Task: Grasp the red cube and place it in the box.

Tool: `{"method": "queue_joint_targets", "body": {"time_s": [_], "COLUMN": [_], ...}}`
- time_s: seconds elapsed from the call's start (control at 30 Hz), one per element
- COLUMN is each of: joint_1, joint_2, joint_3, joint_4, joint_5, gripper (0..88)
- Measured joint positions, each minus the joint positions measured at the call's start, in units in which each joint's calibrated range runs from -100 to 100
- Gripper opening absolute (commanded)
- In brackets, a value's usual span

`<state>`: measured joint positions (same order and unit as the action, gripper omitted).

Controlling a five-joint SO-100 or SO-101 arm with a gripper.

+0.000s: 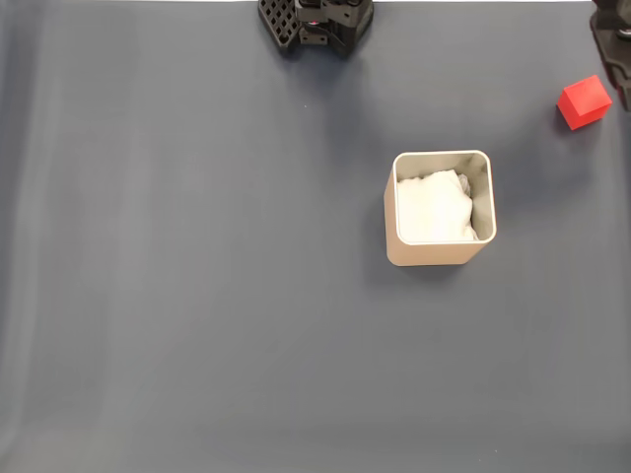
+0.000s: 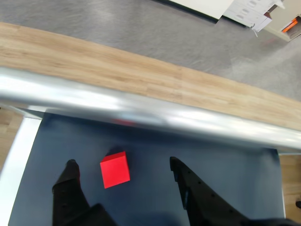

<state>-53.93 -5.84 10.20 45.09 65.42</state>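
Note:
A small bright red cube point(image 1: 584, 101) lies on the dark mat at the far right edge of the fixed view, up and to the right of the box. The box point(image 1: 439, 255) is beige with rounded corners and holds white padding. In the wrist view the red cube point(image 2: 115, 169) rests on the mat between the two black fingers of my gripper point(image 2: 122, 165), closer to the left finger and touching neither. The gripper is open and holds nothing. A dark piece of the gripper point(image 1: 613, 44) shows at the top right corner of the fixed view, just above the cube.
A black gripper-like robot part sits at the top centre of the fixed view. A shiny metal rail point(image 2: 141, 110) runs along the mat's edge just beyond the cube, with wooden boards point(image 2: 117, 66) and grey floor behind it. Open dark mat point(image 1: 197, 276) surrounds the box.

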Motion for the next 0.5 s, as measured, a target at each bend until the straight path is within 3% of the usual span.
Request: {"method": "queue_joint_targets", "body": {"time_s": [0.5], "joint_1": [-1.4], "joint_2": [-2.9], "joint_3": [11.1], "joint_4": [-3.8], "joint_5": [-1.4], "gripper": [46.3]}}
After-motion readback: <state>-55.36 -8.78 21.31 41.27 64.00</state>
